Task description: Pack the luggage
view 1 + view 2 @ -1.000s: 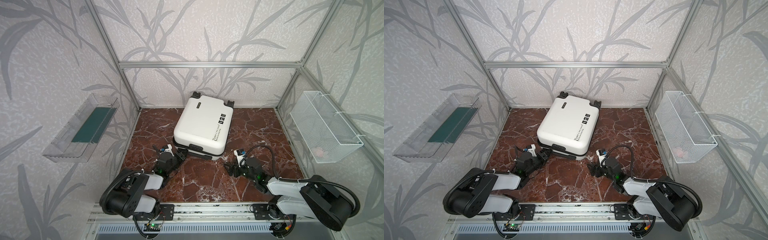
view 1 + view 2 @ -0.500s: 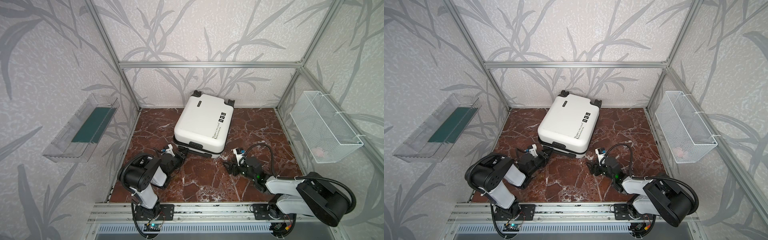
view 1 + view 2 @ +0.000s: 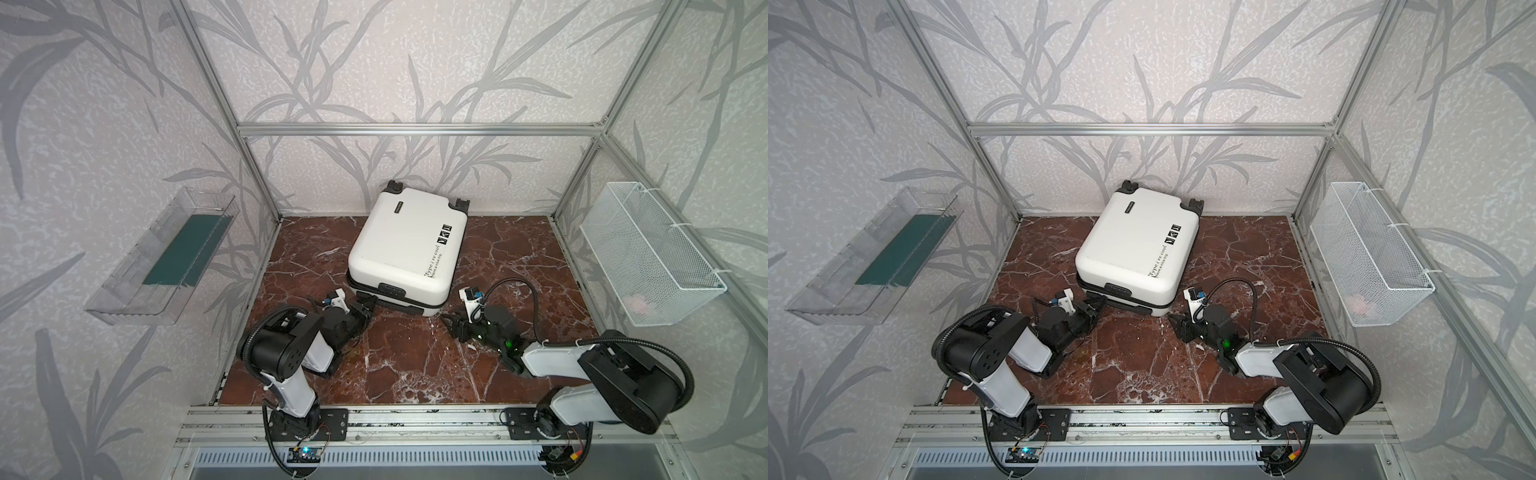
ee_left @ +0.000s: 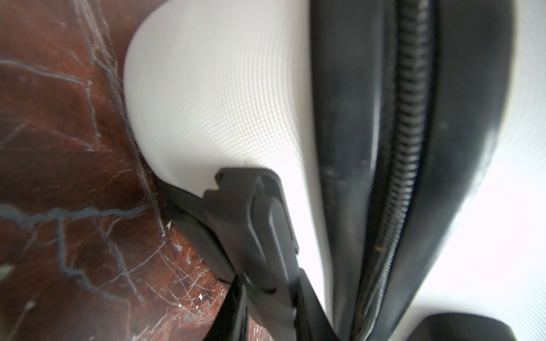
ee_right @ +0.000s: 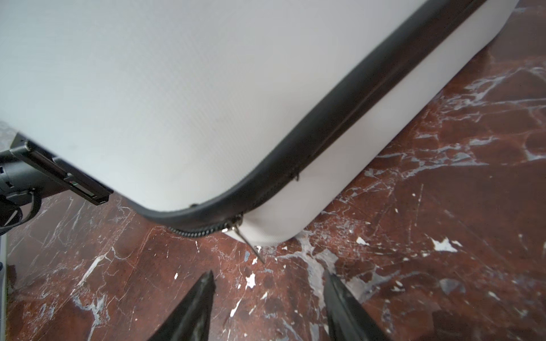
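The luggage (image 3: pixel 407 249) (image 3: pixel 1138 245) is a white hard-shell suitcase lying flat and closed on the marble floor, its wheels toward the back wall. My left gripper (image 3: pixel 365 309) (image 3: pixel 1094 309) (image 4: pixel 273 313) is at its near left corner, shut on a black handle fitting (image 4: pixel 260 230) beside the black zipper band (image 4: pixel 407 118). My right gripper (image 3: pixel 451 326) (image 3: pixel 1177 324) (image 5: pixel 267 277) hovers open above the floor just short of the near right corner. The metal zipper pull (image 5: pixel 249 242) hangs in front of its fingertips, untouched.
A clear plastic tray (image 3: pixel 124 299) holding a dark green item hangs on the left wall. A white wire-mesh basket (image 3: pixel 648 257) with something pale pink inside hangs on the right wall. Aluminium posts frame the floor's back corners.
My left arm's elbow has risen and its jaws have closed onto the handle fitting. My right gripper's jaws have narrowed but stay apart. The luggage has barely moved.
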Robot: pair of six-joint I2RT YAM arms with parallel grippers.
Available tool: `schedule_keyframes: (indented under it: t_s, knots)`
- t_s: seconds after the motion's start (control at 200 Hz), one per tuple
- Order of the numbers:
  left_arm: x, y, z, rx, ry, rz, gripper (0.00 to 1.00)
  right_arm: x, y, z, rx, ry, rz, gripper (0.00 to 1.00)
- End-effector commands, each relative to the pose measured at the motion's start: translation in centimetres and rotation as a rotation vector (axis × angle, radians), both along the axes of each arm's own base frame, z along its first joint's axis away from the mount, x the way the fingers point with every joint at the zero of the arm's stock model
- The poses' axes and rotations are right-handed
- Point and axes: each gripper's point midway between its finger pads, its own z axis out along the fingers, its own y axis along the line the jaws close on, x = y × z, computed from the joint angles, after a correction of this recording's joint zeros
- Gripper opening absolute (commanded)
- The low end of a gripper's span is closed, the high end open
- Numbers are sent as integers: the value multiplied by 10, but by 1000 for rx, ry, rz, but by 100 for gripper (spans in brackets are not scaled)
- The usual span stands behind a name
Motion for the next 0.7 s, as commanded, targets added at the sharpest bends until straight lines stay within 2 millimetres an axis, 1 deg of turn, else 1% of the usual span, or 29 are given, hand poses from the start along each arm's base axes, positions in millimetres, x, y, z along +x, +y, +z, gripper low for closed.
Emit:
schedule_keyframes:
  t_s: [0.0, 0.165, 0.306, 0.466, 0.576, 0.696]
  knots:
    - [7, -7, 8, 20, -53, -26, 12, 9, 15, 18, 45, -61, 34, 56]
    - [8, -8, 6, 19, -48, -27, 11, 14, 25, 16, 58, -60, 64, 49]
    - [8, -9, 5, 20, -45, -31, 10, 15, 25, 14, 56, -63, 63, 45]
    - [7, -9, 4, 21, -41, -33, 9, 15, 26, 16, 50, -70, 73, 38]
    - [7, -9, 3, 21, -40, -32, 9, 17, 25, 16, 37, -77, 64, 36]
    - [7, -9, 3, 21, -40, -34, 8, 18, 24, 17, 34, -80, 59, 30]
